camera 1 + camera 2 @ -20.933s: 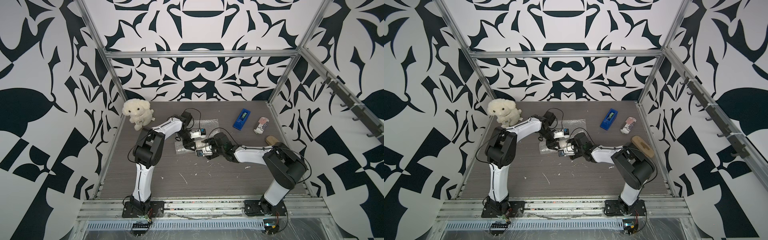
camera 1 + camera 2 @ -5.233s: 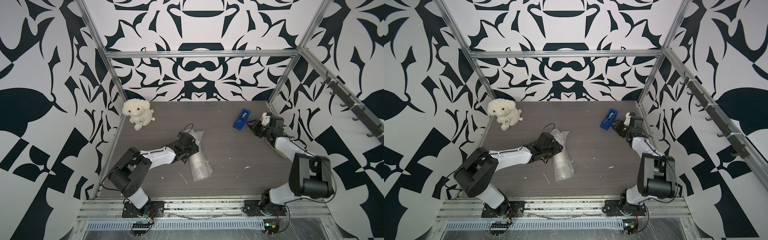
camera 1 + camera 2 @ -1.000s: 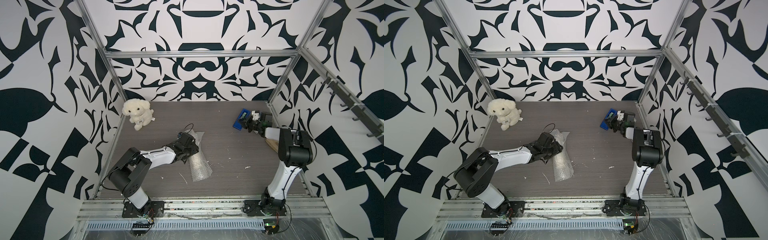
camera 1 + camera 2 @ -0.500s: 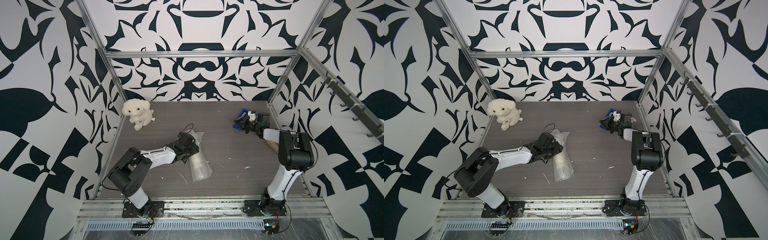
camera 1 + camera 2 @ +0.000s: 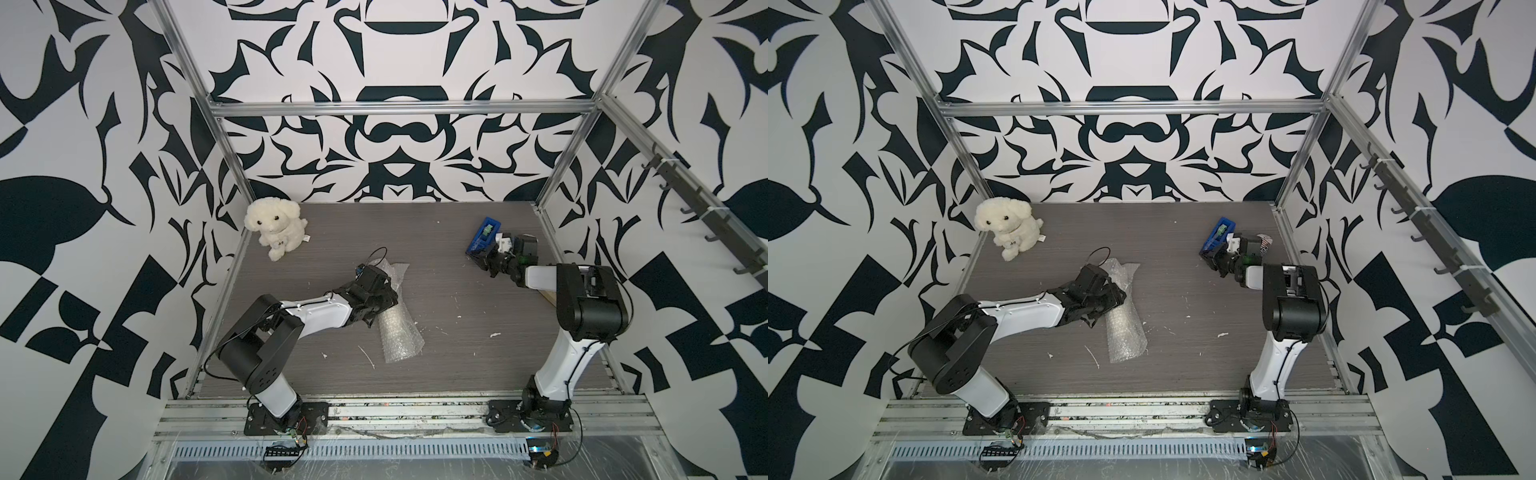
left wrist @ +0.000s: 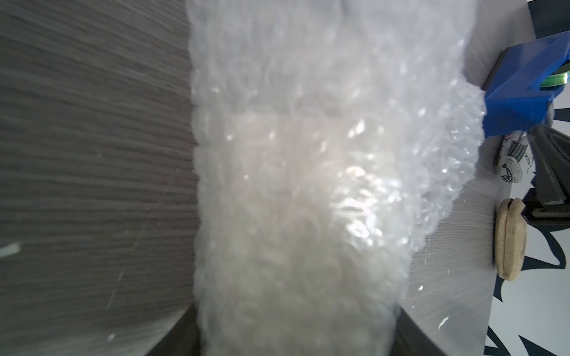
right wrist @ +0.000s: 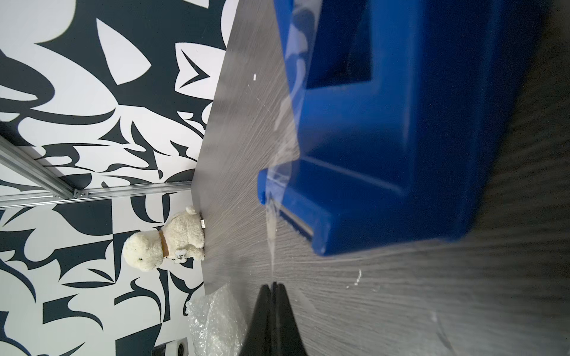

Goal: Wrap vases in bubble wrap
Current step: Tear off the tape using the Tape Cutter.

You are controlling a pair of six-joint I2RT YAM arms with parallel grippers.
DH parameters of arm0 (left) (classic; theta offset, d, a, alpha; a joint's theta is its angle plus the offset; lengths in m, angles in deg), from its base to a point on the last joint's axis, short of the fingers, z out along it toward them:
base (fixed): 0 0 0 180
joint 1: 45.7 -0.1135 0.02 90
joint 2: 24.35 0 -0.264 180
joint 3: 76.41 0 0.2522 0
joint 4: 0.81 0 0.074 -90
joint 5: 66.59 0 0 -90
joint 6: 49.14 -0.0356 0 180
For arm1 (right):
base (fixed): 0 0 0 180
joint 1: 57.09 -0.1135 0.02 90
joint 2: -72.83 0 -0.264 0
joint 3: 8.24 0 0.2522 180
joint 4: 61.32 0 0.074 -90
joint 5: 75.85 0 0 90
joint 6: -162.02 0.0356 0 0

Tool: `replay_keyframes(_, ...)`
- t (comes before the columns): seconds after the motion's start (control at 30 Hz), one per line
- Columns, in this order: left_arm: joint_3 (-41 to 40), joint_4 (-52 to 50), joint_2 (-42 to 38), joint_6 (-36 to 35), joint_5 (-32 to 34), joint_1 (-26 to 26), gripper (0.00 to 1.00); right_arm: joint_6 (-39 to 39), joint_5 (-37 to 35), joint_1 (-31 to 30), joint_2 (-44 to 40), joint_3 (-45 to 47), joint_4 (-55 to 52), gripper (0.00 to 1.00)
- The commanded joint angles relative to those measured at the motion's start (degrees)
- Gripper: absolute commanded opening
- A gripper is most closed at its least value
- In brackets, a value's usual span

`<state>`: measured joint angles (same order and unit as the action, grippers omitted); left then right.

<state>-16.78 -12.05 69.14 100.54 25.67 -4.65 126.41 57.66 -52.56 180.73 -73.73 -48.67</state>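
Observation:
The bubble wrap lies rolled into a tube on the grey table, at left of middle. A cream shape, the vase, shows dimly through it. My left gripper is shut round the tube's middle, one finger on each side. At the back right, my right gripper is shut on a thin strip of clear tape. The strip runs taut from the blue tape dispenser.
A white plush dog sits in the back left corner. A red-striped can and a tan wooden piece lie by the right wall behind the right arm. Small white scraps dot the table.
My right gripper has moved a little left and nearer, away from the dispenser, drawing the tape strip out. The left arm and the wrapped tube have not moved.

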Motion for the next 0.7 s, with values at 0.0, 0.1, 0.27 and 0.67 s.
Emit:
replay_keyframes(0.0, 0.9, 2.5, 0.3, -1.2, 0.8, 0.2, 0.25, 1.5, 2.4, -0.8, -1.5, 1.8, 1.9, 0.0)
replay_keyframes(0.1, 1.0, 2.6, 0.4, -1.2, 0.7, 0.2, 0.25, 2.2, 2.0, -0.8, -1.4, 2.8, 3.2, 0.0)
replay_keyframes(0.27, 0.8, 2.7, 0.4, -1.2, 0.8, 0.2, 0.25, 2.7, 1.2, -0.8, -0.6, 3.7, 4.2, 0.0)
replay_keyframes(0.67, 0.7, 2.7, -0.2, -1.2, 0.9, 0.2, 0.25, 2.3, -1.7, -0.8, 2.5, 5.1, 4.5, 0.0)
